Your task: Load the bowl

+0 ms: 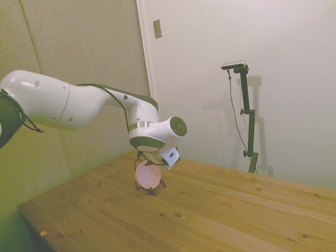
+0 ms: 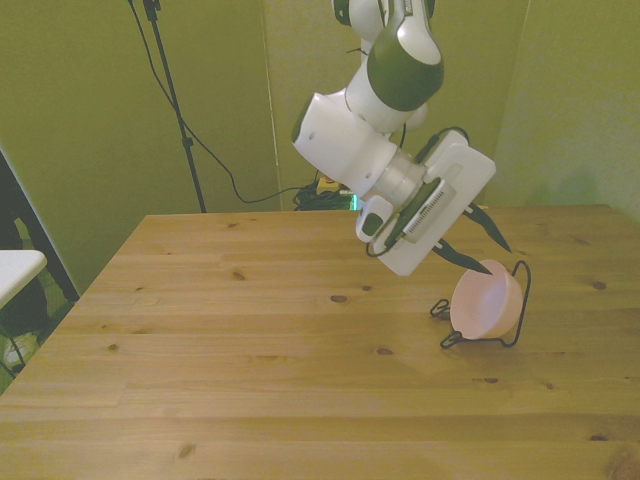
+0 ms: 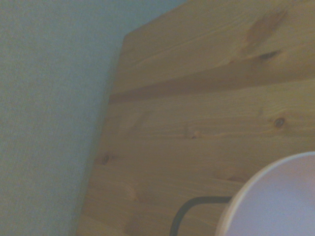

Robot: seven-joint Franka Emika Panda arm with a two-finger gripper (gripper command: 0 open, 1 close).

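Note:
The pale pink bowl (image 2: 485,300) rests tilted on its side in a thin black wire stand (image 2: 523,300) on the wooden table (image 2: 250,330), toward the front view's right. Its open face is turned toward the front view's left. My gripper (image 2: 497,258) reaches down at a slant to the bowl's upper rim, its dark fingers (image 2: 470,259) a small gap apart and the rim near their tips. In the side view the bowl (image 1: 148,176) stands just under the gripper (image 1: 153,164). The wrist view shows part of the bowl (image 3: 280,201) and a wire (image 3: 192,209) of the stand.
A white surface (image 2: 18,268) juts in beside the table at the front view's left edge. Cables (image 2: 310,192) lie behind the table's far edge. Walls close in behind the table in both wide views.

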